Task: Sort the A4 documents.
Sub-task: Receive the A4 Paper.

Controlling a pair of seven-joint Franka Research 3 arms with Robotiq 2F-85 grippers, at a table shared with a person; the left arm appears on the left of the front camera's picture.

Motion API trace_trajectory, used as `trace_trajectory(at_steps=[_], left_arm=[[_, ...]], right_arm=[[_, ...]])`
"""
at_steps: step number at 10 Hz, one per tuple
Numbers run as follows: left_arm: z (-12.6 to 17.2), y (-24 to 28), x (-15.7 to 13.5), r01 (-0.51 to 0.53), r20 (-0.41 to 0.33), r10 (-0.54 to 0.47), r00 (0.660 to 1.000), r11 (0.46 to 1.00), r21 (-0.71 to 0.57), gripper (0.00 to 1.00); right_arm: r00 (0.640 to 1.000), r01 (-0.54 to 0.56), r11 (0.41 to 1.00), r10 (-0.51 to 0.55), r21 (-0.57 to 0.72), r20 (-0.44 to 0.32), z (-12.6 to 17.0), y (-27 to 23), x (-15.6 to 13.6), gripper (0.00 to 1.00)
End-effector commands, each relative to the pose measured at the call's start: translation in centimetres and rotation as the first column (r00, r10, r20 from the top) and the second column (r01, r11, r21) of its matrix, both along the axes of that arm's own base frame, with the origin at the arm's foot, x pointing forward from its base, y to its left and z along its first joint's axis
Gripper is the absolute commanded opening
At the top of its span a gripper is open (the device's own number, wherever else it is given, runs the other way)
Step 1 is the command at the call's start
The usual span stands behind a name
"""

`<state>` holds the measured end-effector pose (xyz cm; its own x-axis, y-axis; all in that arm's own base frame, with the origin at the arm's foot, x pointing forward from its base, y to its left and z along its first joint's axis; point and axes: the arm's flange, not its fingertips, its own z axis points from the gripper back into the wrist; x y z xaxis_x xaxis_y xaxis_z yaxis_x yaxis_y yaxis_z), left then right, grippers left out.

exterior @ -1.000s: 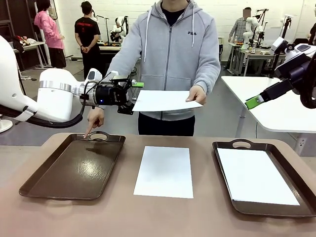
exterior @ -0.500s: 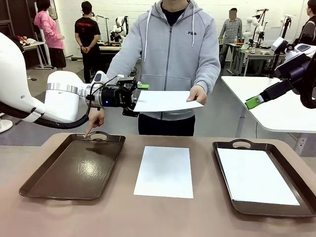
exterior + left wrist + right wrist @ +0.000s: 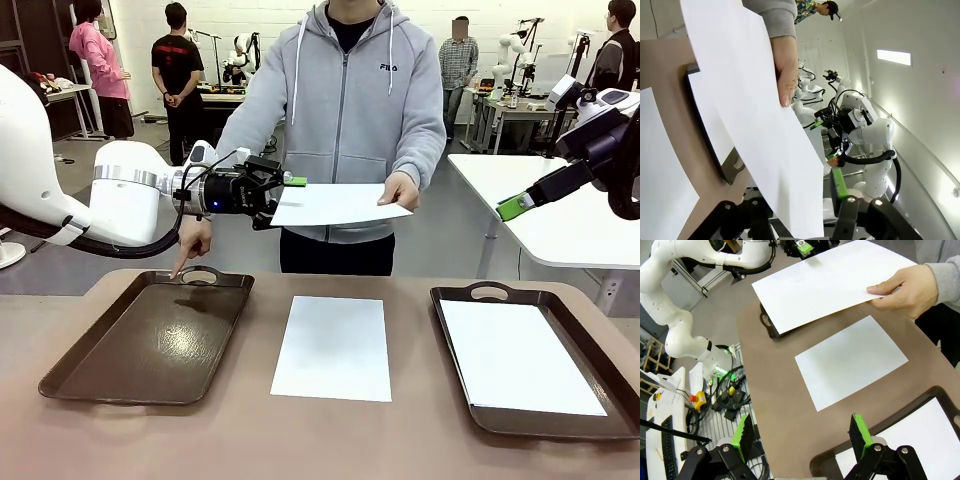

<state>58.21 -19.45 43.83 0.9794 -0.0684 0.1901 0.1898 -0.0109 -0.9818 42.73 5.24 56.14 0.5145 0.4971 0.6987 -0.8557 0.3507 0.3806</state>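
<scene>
The brown table [image 3: 250, 440] spans the foreground, with a person in a grey hooded jacket [image 3: 345, 110] standing at its far edge. The white left arm [image 3: 110, 195] reaches in level above the table and crosses in front of the person's lowered forearm.

Two dark brown handled trays lie on the table. The left tray [image 3: 150, 340] sits under that arm, and the right tray [image 3: 445, 330] carries one A4 sheet [image 3: 520, 357] flat inside it. Between the trays, a second A4 sheet [image 3: 333, 347] lies on the bare tabletop, touching neither.

A third A4 sheet [image 3: 335, 203] hangs level in the air above the table. The person's hand [image 3: 398, 190] pinches its far end. The left gripper [image 3: 282, 200] straddles the other end, one finger above and one below. In the left wrist view a gap shows between the green pad [image 3: 838, 182] and the paper, so the jaws stand apart and are not yet clamped. The paper hides most of the other finger.

The person's other hand [image 3: 190, 245] points a finger down at the left tray's handle [image 3: 200, 274].

The right gripper [image 3: 801, 425] hangs high over the right tray, jaws spread wide and holding nothing.
</scene>
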Motion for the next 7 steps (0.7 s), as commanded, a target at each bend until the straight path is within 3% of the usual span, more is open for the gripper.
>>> trace_trajectory(at_steps=[1, 2, 3, 4, 5, 7], left_arm=[[0.41, -0.03, 0.28, -0.007, 0.012, 0.007, 1.0, 1.0, 0.013, 0.41], [0.41, 0.0, 0.28, -0.006, 0.016, 0.006, 1.0, 1.0, 0.014, 0.38], [0.3, 0.13, 0.21, -0.002, 0.024, 0.001, 1.0, 1.0, 0.025, 0.25], [0.23, 0.16, 0.15, 0.002, 0.022, -0.002, 1.0, 1.0, 0.021, 0.22], [0.29, 0.13, 0.12, 0.008, 0.032, -0.009, 0.999, 1.0, 0.023, 0.09], [0.41, 0.11, 0.06, 0.008, 0.047, -0.009, 0.999, 1.0, 0.024, 0.0]], right_arm=[[1.0, -0.008, 1.0, 0.008, 0.008, 0.005, -0.02, 0.07, 0.09, 0.99], [1.0, -0.008, 1.0, 0.008, 0.008, 0.005, -0.02, 0.07, 0.09, 0.99], [1.0, -0.008, 1.0, 0.008, 0.008, 0.005, -0.02, 0.07, 0.09, 0.99], [1.0, -0.008, 1.0, 0.008, 0.008, 0.005, -0.02, 0.07, 0.09, 0.99], [1.0, -0.008, 1.0, 0.008, 0.008, 0.005, -0.02, 0.07, 0.09, 0.99], [1.0, -0.008, 1.0, 0.008, 0.008, 0.005, -0.02, 0.07, 0.09, 0.99]])
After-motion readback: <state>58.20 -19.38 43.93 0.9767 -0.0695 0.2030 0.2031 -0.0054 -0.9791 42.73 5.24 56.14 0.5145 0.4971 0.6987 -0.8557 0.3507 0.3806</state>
